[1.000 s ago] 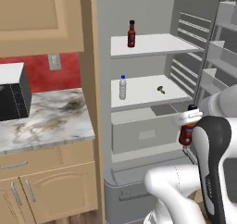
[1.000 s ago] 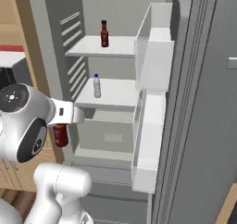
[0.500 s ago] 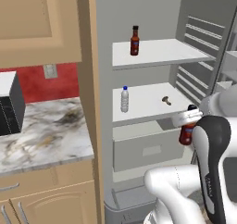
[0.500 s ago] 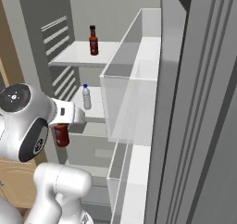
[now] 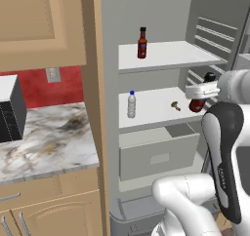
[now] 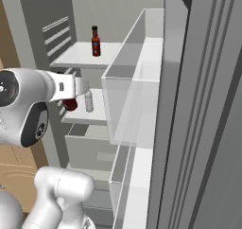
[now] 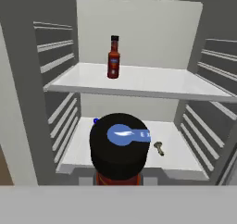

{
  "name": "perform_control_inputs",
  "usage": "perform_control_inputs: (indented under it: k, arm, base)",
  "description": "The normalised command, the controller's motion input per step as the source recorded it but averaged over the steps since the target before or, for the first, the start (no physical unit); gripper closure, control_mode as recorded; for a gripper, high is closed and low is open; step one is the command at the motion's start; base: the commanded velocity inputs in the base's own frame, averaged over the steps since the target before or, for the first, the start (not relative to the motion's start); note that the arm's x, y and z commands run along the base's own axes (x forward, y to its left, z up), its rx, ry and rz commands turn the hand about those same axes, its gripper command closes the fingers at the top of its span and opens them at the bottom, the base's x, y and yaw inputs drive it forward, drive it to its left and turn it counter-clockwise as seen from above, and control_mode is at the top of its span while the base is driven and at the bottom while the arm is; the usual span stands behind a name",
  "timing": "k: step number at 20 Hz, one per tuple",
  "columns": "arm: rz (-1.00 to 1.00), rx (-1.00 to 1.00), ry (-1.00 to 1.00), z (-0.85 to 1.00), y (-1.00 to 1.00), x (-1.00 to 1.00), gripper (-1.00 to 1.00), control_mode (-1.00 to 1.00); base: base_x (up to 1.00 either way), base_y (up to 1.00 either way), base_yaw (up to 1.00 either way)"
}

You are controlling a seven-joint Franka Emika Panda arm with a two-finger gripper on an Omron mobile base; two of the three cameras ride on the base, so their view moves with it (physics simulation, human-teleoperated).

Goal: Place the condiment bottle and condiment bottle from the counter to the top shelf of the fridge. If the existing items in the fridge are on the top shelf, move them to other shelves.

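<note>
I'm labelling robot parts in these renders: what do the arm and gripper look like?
The arm is made of glossy white rounded shells with dark grey to black bands and caps at the joints. No cables are visible. The gripper has a boxy white body; in the right base view a small dark spot sits on its side.

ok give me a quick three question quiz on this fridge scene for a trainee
1. True or false: a condiment bottle already stands on the top shelf.
2. Which shelf holds the water bottle? A) top B) lower C) drawer top
3. Fill in: the gripper is shut on a second ____.

Key: 1 true; 2 B, on the lower shelf with a tiny tan object; 3 condiment bottle.
</note>
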Motion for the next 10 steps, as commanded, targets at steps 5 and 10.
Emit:
perform_control_inputs:
  k: [5, 10]
  arm:
    - [-0.09, 0.0, -0.21, 0.91, -0.45, 0.71, 1.0, -1.0]
    - [-0.03, 0.0, -0.04, 0.7, -0.3, 0.96, 1.0, -1.0]
  base:
    - [0.0, 0.0, 0.0]
    - [0.0, 0.0, 0.0]
